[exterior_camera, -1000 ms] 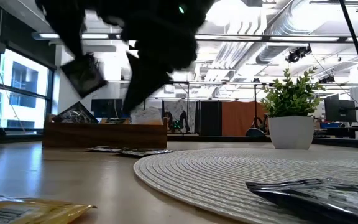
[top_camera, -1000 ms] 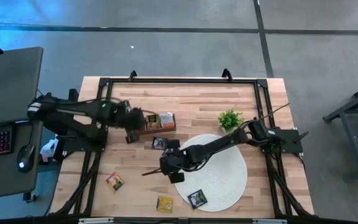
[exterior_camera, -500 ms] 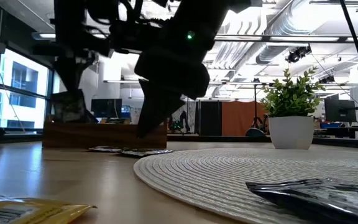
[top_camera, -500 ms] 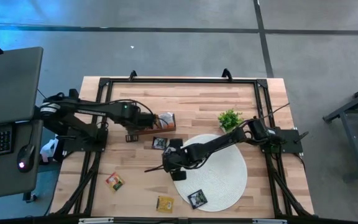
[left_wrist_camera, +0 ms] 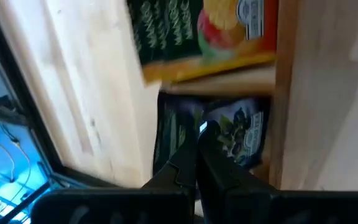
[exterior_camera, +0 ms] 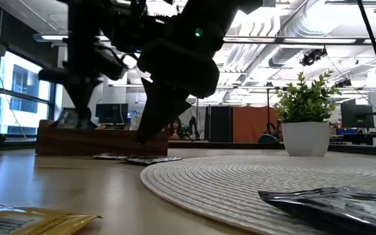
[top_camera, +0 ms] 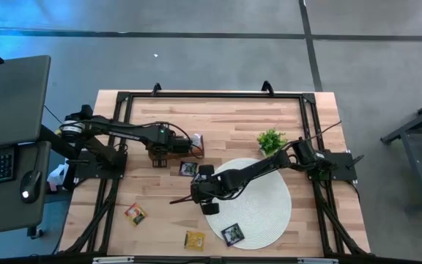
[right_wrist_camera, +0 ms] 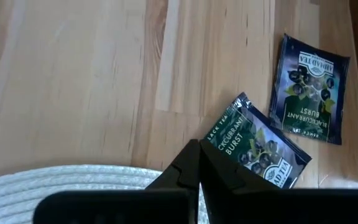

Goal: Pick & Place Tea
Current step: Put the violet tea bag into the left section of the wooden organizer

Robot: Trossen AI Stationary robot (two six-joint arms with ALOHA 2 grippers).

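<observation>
Tea packets are mid-sort. The left gripper has its fingers pinched tight on a dark packet, poking it down into the wooden tray, so this looks like the drop-off step; next it'd need to let go and back out. The right gripper is shut and empty, with another dark packet lying on the table just ahead of its tips, its label reading "...CKCURRANT BURST". Beyond that one, a loose packet on the table reads "AHMAD TEA" and "BLACKCURRANT BURST".
</observation>
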